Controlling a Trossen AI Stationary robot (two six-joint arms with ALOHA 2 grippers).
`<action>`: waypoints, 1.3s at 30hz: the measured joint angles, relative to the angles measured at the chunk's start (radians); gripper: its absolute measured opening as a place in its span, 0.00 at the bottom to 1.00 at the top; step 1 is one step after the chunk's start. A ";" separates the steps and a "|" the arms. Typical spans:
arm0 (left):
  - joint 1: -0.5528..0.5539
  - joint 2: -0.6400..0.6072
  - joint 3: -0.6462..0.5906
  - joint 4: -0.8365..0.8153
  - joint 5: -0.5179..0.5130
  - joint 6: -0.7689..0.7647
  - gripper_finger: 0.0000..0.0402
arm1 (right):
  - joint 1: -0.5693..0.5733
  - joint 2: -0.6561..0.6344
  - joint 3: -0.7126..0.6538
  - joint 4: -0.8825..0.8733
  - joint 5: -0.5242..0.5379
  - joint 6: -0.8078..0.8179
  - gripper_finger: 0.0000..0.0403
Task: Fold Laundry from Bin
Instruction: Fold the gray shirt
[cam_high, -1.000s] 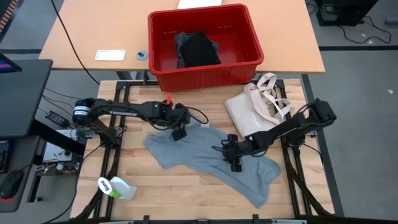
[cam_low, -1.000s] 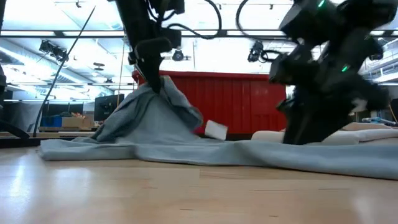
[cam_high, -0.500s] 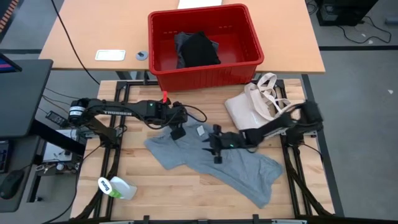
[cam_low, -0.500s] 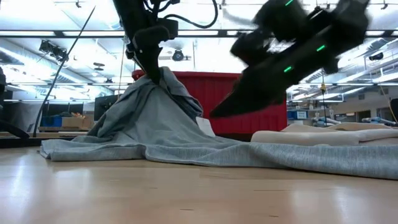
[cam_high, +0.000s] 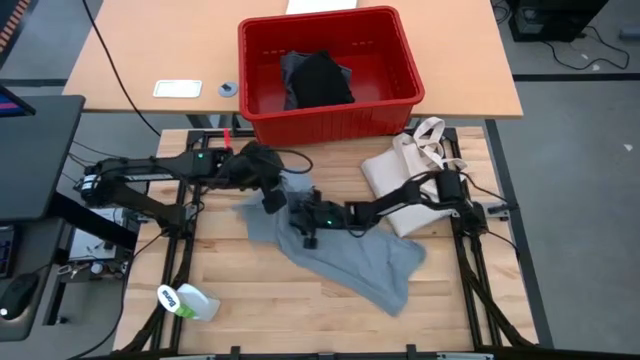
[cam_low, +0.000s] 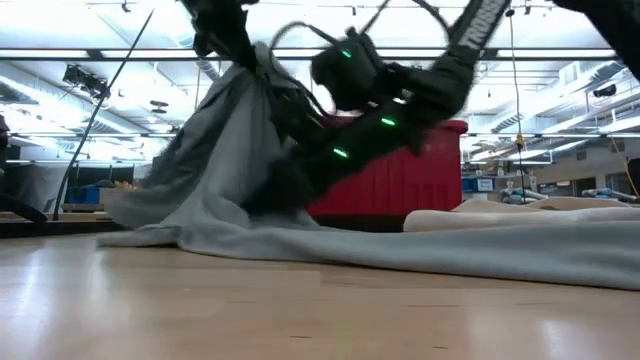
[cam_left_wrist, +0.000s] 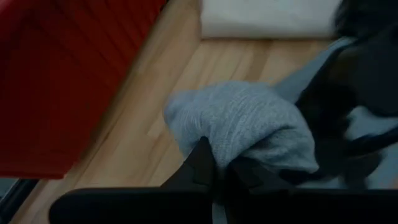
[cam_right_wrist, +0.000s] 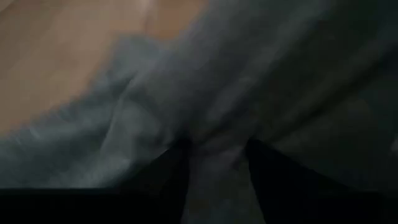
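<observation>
Jaws of the left gripper (cam_high: 268, 197) are pinched on the T-shirt (cam_high: 350, 262), at its 10 o'clock corner; from above, the shirt's long axis runs from there toward 4 o'clock. The right gripper (cam_high: 306, 222) sits just beside, half open, pressed into the cloth a little toward 4 o'clock; whether it grips I cannot tell. The bin (cam_high: 262, 112) lies at 12 o'clock, dark laundry inside.

From table height, the left arm lifts the shirt (cam_low: 215, 150) into a peak, the right arm leaning low into it.

Left wrist: fingers (cam_left_wrist: 202, 165) clamp a grey bunch (cam_left_wrist: 249, 127).

Right wrist: fingers (cam_right_wrist: 166, 168) straddle a fold (cam_right_wrist: 217, 140).
</observation>
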 joint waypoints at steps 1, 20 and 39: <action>0.000 -0.010 0.000 0.007 0.011 0.002 0.03 | -0.009 0.013 0.043 0.018 0.019 -0.020 0.43; -0.003 0.023 0.000 -0.080 0.013 -0.049 0.03 | -0.050 -0.056 0.326 -0.631 -0.069 -0.032 0.43; -0.130 0.209 0.000 0.336 0.014 -0.140 0.03 | 0.159 -0.615 -0.501 -0.568 0.034 0.366 0.43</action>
